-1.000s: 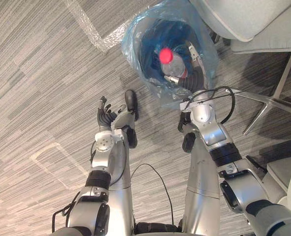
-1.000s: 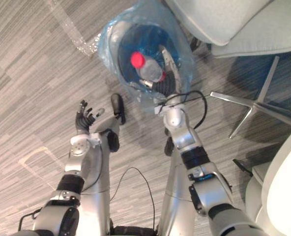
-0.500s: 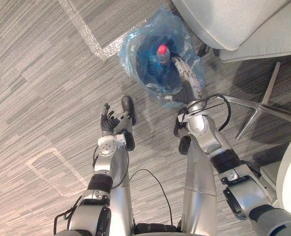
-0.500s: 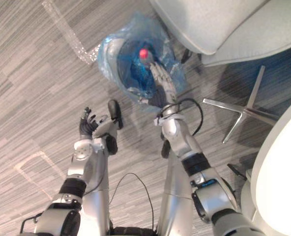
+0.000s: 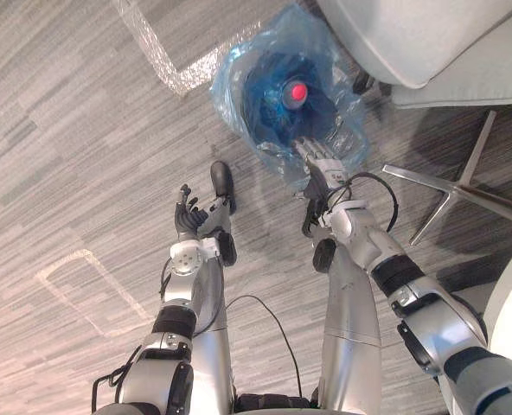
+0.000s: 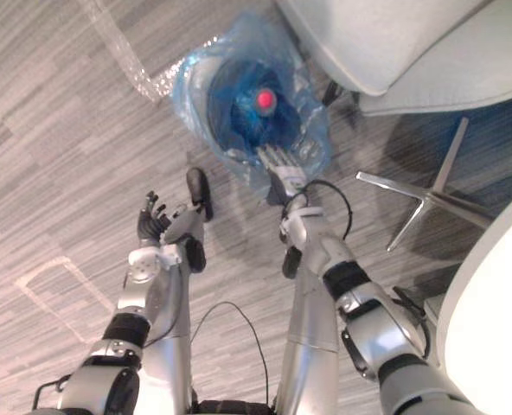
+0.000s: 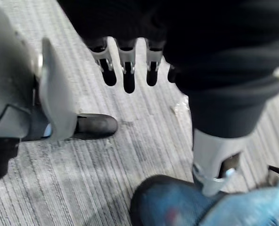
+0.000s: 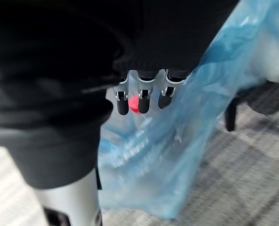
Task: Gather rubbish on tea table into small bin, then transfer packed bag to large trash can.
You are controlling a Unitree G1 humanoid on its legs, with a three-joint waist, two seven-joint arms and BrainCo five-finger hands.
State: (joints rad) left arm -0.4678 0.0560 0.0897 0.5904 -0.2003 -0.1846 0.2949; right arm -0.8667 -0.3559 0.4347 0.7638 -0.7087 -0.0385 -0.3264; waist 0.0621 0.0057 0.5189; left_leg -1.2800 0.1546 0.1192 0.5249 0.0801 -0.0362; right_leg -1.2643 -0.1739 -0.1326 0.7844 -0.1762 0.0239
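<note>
On the far left there are two tape marks on the grey floor (image 5: 57,130): one thin pale outline (image 5: 90,253) near the robot and one shiny strip of clear tape (image 5: 165,60) farther off. The floor around them is wide and bare, so that side has lots of room. Next comes the left hand (image 5: 192,218). It is held up in the air over the floor, with its fingers (image 7: 128,70) loose and spread. It holds nothing, and it is well apart from the bin. Then there is one small bin (image 5: 258,104) with one blue bag (image 5: 226,73) lining it. The bag's crinkly edge puffs out all around the rim. One bottle (image 5: 297,92) stands inside the bin with its red cap facing up. The right hand (image 5: 318,164) is at the near edge of the bag. Its fingers (image 8: 142,101) are straight and point over the rim at the bottle, but they grip nothing. On the right it gets crowded. One pale grey chair (image 5: 412,35) sits just beside the bin, and the bag's far edge goes right up to it. One set of thin metal chair legs (image 5: 451,192) spreads over the floor near the right arm. At the far right is the round edge of one white table (image 6: 489,320).
</note>
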